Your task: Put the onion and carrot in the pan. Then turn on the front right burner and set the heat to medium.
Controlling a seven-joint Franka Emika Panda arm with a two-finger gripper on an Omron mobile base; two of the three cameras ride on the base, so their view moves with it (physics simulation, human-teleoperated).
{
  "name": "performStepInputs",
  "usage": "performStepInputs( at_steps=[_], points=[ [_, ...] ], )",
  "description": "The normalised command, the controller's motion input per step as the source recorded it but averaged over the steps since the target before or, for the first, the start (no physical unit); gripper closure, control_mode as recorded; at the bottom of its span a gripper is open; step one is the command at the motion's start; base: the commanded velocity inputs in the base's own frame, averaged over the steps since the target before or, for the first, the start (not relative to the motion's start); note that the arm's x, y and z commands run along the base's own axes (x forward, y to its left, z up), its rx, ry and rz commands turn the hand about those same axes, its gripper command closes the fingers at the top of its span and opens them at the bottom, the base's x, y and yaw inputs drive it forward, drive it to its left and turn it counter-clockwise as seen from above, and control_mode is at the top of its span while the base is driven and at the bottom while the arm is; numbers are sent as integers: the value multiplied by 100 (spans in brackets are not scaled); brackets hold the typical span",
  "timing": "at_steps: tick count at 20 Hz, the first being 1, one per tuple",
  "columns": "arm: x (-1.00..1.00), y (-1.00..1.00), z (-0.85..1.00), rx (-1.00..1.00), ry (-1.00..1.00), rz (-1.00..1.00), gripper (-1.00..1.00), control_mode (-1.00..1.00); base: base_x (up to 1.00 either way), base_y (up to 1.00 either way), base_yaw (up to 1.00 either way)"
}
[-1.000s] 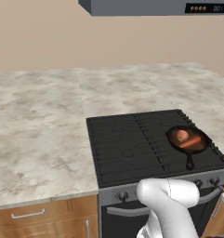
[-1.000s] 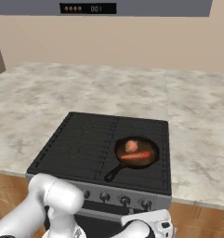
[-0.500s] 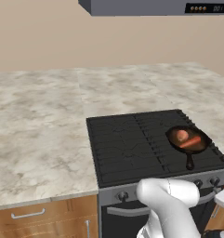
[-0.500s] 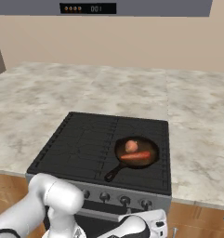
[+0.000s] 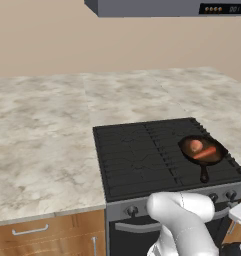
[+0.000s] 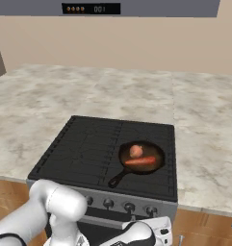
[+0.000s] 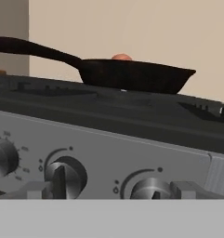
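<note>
- Two vegetables, the onion [image 5: 195, 146] and carrot [image 5: 206, 153], already lie in the pan [image 5: 186, 144] on the front right burner [image 5: 208, 167].
- Right base view: gripper [image 6: 161, 234] hangs low before the knobs [image 6: 129, 207], jaws apart, empty.
- Hand view: knob [image 7: 65, 176] close ahead; next, I judge, choosing and turning the right one.

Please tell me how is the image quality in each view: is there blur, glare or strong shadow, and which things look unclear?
Left base view: even, soft light, slightly blurred; the onion and carrot in the pan stay distinguishable. Right base view: equally soft, no glare, and no strong shadow under the pan. Hand view: the knobs close to the camera look soft, and the pan's wall hides all but the onion's top.
</note>
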Motion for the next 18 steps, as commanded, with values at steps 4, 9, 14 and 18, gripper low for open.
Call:
performStepInputs(
  at_steps=[4, 9, 14, 18],
  points=[
    [3, -3, -3, 0, -1, 0, -100, -100, 0, 0, 0],
    [6, -4, -5, 0, -1, 0, -100, -100, 0, 0, 0],
    [16, -4, -12, 0, 0, 0, -100, -100, 0, 0, 0],
    [24, -9, -12, 0, 0, 0, -100, -100, 0, 0, 0]
  ],
)
